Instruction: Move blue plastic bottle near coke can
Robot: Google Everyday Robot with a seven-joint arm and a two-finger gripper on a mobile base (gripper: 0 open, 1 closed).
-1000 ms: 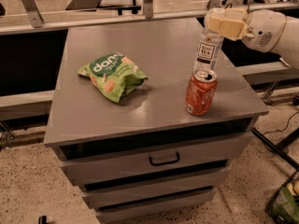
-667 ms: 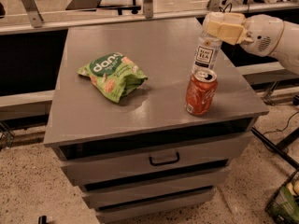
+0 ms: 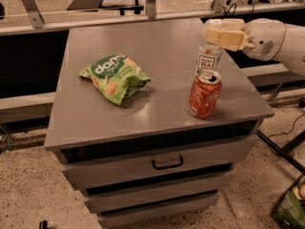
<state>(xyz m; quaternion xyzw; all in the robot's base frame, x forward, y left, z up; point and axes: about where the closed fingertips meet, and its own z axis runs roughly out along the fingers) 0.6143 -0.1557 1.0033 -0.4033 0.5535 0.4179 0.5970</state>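
The blue plastic bottle (image 3: 208, 60) stands upright on the grey cabinet top (image 3: 157, 104), just behind the coke can (image 3: 205, 94); its clear body shows a white label with dark print. The red-orange can with a silver top stands upright near the top's right front edge, almost touching the bottle. My gripper (image 3: 223, 34) comes in from the right with cream-coloured fingers (image 3: 228, 38) around the bottle's top, hiding its cap. The white arm (image 3: 274, 39) extends off to the right.
A green snack bag (image 3: 114, 77) lies on the left half of the cabinet top. The cabinet has drawers with a dark handle (image 3: 167, 164) below. A rail with metal posts (image 3: 151, 1) runs behind. A green basket (image 3: 290, 206) sits on the floor at lower right.
My gripper and the bottle's top have shifted slightly left, toward the can; the bottle stands close behind the can. The can and snack bag have not moved.
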